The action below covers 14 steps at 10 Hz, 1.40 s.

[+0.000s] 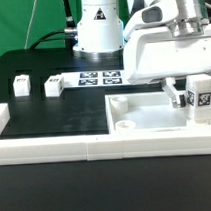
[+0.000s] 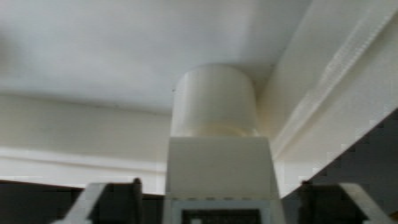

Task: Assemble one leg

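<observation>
Exterior view: the gripper [image 1: 193, 101] was at the exterior view's right, low over the right end of the panel [image 1: 144, 119]. The leg [image 1: 201, 95] was in the gripper, upright, with its black-and-white tag facing the camera, over the panel's right part. Whether its lower end touched the panel could not be told. One dark finger [image 1: 176, 96] showed just beside the leg on the exterior view's left; the other was cut off by the frame edge. Two loose blocks, the first block [image 1: 21, 85] and the second block [image 1: 54, 86], sat on the black table [image 1: 54, 116] at the exterior view's left, apart from each other and well apart from the panel. The marker board [image 1: 100, 77] lay flat behind the panel, in front of the robot base [image 1: 95, 34]. A white rail [image 1: 56, 148] ran along the table's front. Wrist view: the leg [image 2: 222, 150] sat centred between the fingers [image 2: 111, 200], its rounded end pointing at the panel [image 2: 107, 60]. The jaws were half open and opening on the leg's two sides, with nothing else between them.
</observation>
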### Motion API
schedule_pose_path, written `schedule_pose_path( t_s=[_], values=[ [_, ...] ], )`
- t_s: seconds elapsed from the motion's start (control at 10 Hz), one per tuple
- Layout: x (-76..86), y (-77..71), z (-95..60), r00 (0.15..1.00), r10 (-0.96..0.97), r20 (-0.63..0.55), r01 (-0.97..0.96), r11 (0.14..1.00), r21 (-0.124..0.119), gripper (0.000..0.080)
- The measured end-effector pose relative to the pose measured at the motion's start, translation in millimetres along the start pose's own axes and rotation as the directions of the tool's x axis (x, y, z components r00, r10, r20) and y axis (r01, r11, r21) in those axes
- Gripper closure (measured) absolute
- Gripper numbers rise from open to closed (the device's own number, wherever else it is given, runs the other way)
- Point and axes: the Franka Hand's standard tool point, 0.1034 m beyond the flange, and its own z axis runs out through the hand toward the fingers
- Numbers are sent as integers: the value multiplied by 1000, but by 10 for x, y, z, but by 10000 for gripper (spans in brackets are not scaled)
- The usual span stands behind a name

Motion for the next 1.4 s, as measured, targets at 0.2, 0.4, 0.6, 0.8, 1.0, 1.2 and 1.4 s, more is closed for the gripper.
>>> schedule_pose_path(
  t_s=[0.2, 0.4, 0.6, 0.8, 1.0, 1.2, 1.4],
  values=[
    [-3, 0, 2, 1000, 0, 1, 0, 1000, 0, 172],
    [-3, 0, 2, 1000, 0, 1, 0, 1000, 0, 154],
    [54, 10, -71, 1000, 1, 13, -1, 1000, 2, 151],
    [181, 13, -216, 1000, 1, 15, -1, 1000, 4, 150],
    [282, 4, -302, 1000, -1, 18, 0, 1000, 8, 150],
    [240, -13, -276, 998, -1, 58, 1, 1000, 15, 150],
    [213, -8, -246, 995, -1, 97, -1, 1000, 20, 150]
  ],
)
